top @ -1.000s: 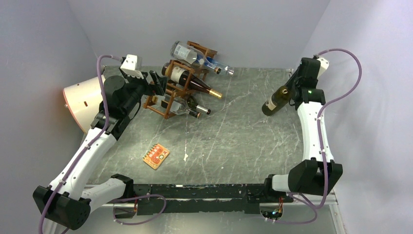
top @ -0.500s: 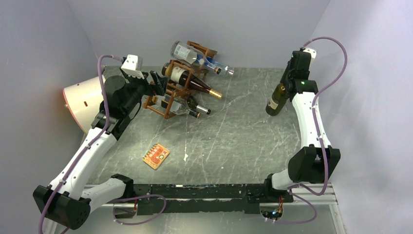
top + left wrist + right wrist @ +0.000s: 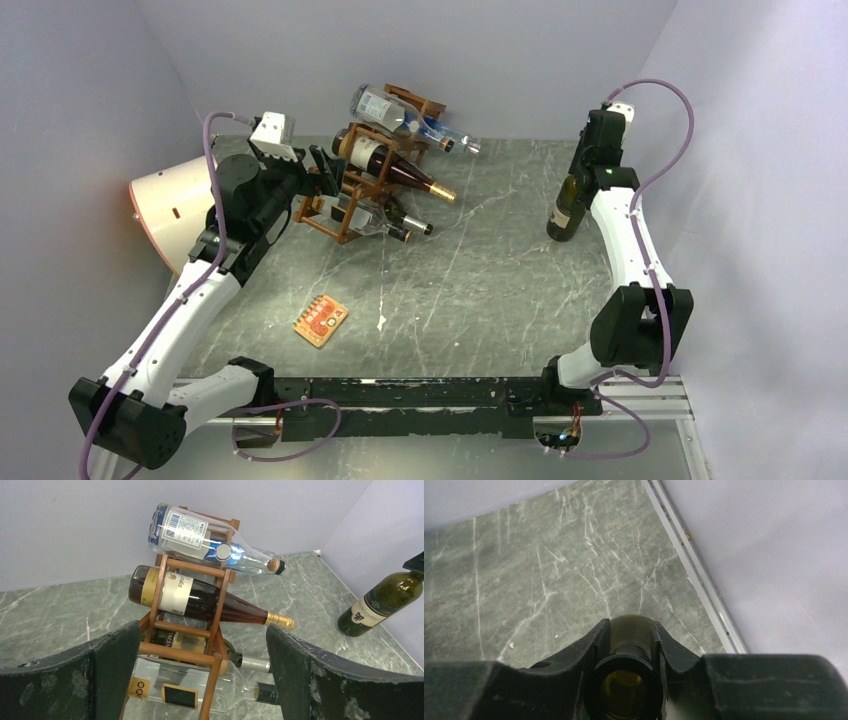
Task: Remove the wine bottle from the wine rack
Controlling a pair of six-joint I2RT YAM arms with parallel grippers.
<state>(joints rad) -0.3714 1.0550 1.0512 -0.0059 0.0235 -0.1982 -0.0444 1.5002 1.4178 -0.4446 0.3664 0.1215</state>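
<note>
The reddish-brown wine rack (image 3: 350, 190) stands at the back left and holds several lying bottles: a clear one (image 3: 400, 112) on top, a dark one with a gold cap (image 3: 395, 168) in the middle, and others below. My left gripper (image 3: 318, 172) is open at the rack's left end, its fingers (image 3: 107, 670) wide on either side of the rack (image 3: 220, 605). My right gripper (image 3: 586, 172) is shut on the neck of a green wine bottle (image 3: 563, 212), almost upright at the table's right side. Whether its base touches the table I cannot tell. From above, the bottle's mouth (image 3: 630, 630) sits between that gripper's (image 3: 626, 650) pads.
A cream drum (image 3: 170, 205) lies left of the rack, behind my left arm. An orange card (image 3: 320, 320) and a white scrap (image 3: 381, 322) lie mid-table. The right wall and the table's edge rail (image 3: 694, 570) are close to the green bottle (image 3: 382, 605).
My right arm has swung the green bottle from a strong tilt to nearly upright and brought it lower. The left arm and the rack have not moved.
</note>
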